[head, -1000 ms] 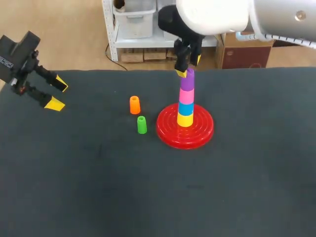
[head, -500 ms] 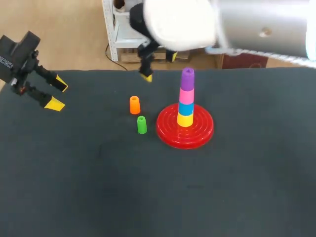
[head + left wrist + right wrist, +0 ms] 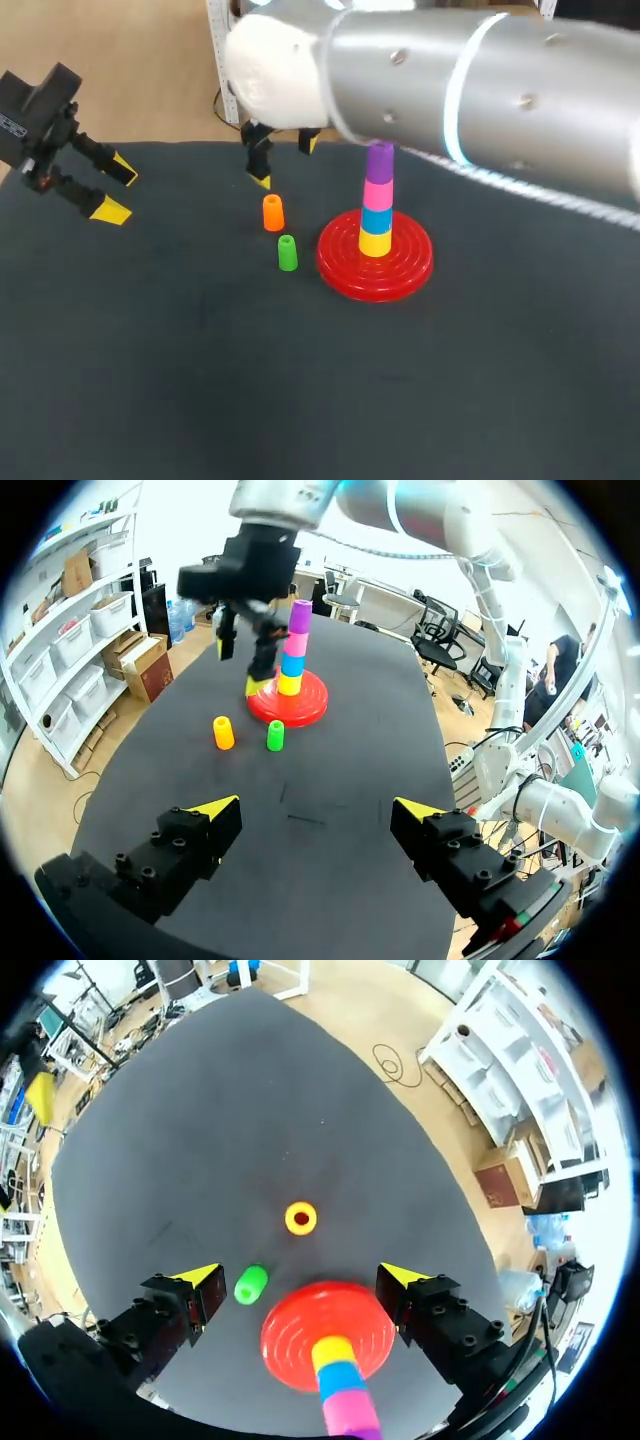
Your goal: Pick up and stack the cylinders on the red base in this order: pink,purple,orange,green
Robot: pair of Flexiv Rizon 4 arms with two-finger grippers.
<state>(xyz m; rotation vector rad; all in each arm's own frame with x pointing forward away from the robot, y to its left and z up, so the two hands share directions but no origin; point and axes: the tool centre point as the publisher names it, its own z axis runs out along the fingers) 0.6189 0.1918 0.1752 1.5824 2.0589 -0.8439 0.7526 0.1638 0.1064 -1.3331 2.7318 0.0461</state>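
A: Item: right gripper, fingers spread, nothing held, hanging close by the orange cylinder, which stands upright on the table. Left gripper, likewise spread and empty, well apart near the table's left edge. Hazards?
B: Entry one: green cylinder, upright just beside the orange; a descending finger could tip it. Entry two: stack on the red base, purple cylinder topmost over the pink cylinder; tall, narrow, liable to topple if orange lands off-centre

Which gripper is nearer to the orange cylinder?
Right. The right gripper hangs open close above the orange cylinder; the left gripper is far off, near the table's left edge.
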